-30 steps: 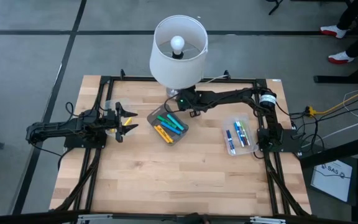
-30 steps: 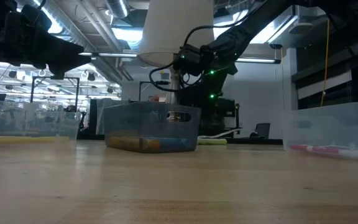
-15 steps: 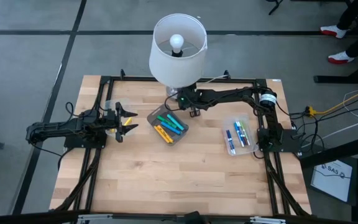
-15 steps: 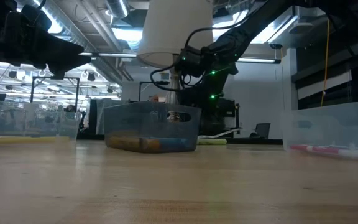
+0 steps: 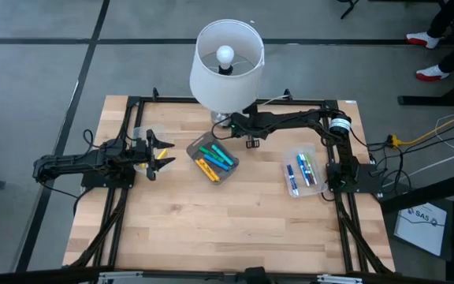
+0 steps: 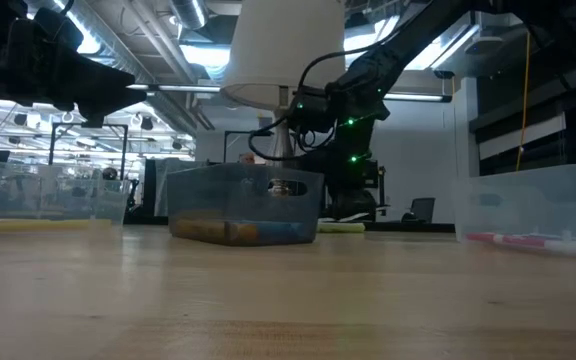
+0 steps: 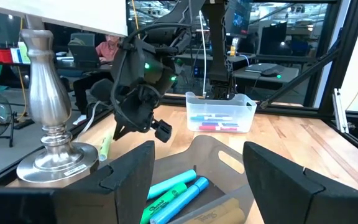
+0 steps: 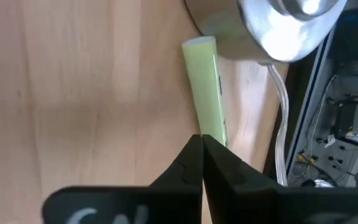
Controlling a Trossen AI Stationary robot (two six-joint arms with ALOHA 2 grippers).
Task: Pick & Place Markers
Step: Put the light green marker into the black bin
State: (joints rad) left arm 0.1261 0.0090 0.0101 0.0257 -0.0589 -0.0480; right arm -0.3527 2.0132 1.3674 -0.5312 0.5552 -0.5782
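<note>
Looking past my right pincer (image 8: 202, 146), I see its fingers pressed together with nothing between them, tips just over one end of a pale yellow-green marker (image 8: 206, 90). That marker lies flat on the desk (image 5: 180, 221) beside the lamp base (image 8: 278, 28), perhaps touching it. My left pincer (image 7: 197, 165) hangs partly open just left of the middle bin (image 5: 213, 160).
</note>
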